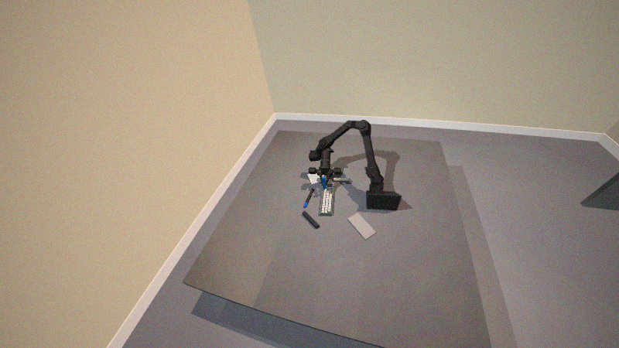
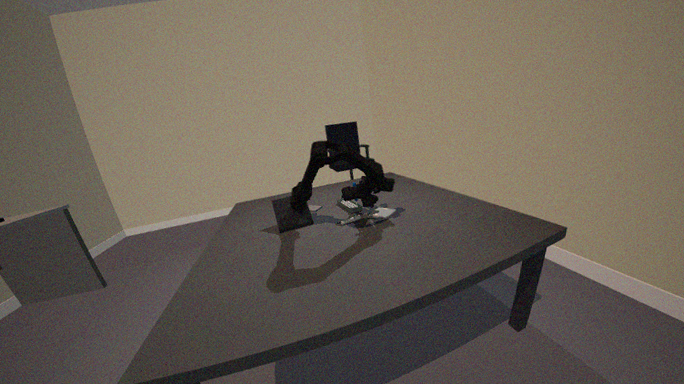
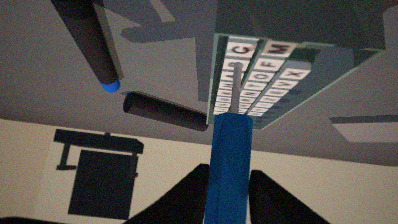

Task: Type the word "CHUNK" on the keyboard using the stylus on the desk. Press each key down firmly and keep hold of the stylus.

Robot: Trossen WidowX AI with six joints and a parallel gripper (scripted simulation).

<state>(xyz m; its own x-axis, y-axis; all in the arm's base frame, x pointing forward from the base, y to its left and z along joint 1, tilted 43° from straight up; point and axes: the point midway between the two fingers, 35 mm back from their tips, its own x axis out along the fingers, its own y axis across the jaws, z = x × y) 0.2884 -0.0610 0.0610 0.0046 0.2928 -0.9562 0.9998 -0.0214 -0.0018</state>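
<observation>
The small green keyboard (image 1: 326, 202) (image 2: 349, 205) (image 3: 265, 76) with white lettered keys lies on the desk. My gripper (image 1: 324, 176) (image 3: 228, 176) is shut on the blue stylus (image 1: 323, 182) (image 3: 231, 145), above the end of the keyboard near the C key (image 3: 240, 48). The stylus's thin grey tip (image 3: 237, 66) points towards the keys. In the wrist view it overlaps the key beside C, whose letter is partly covered. I cannot tell whether the tip touches a key. In the exterior view the arm hides most of the stylus.
A black pen with a blue end (image 1: 308, 198) (image 3: 90, 42) and a black cylinder (image 1: 310, 220) (image 3: 165, 111) lie beside the keyboard. A pale flat block (image 1: 361, 226) (image 3: 370, 131) lies nearer the arm's base. A white pad (image 1: 312, 179) (image 2: 385, 212) and a slim pale object (image 1: 341, 179) lie near the gripper.
</observation>
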